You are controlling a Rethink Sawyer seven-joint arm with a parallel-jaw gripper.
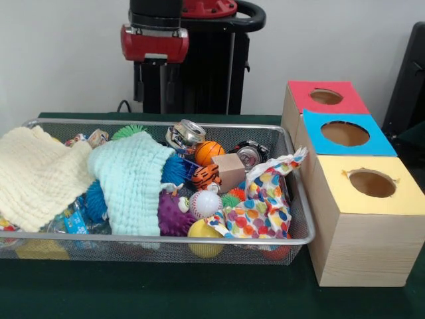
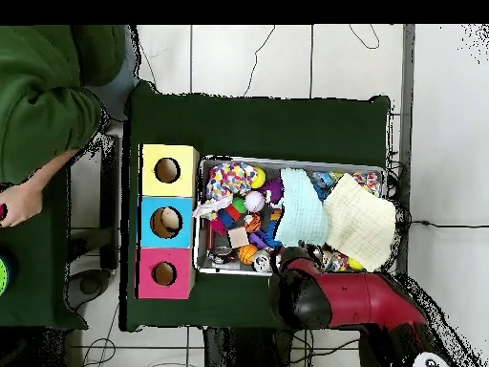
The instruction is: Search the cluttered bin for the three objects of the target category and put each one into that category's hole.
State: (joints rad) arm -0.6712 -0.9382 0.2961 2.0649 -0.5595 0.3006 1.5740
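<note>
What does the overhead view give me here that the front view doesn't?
Only the overhead view shows a person in a green sleeve at the table's edge, with a hand out, and the arm's red body reaching toward the bin. Only the front view shows the gripper hanging above the bin's far rim, and the boxes' pale wooden sides. Both show the bin, its cloths and toys, and the red-topped box's hole.

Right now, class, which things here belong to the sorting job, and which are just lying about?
Belong:
the bin
the hole in the red top
the tool
the blue-topped box
the yellow-topped box

Lying about:
cream cloth
mint cloth
</note>
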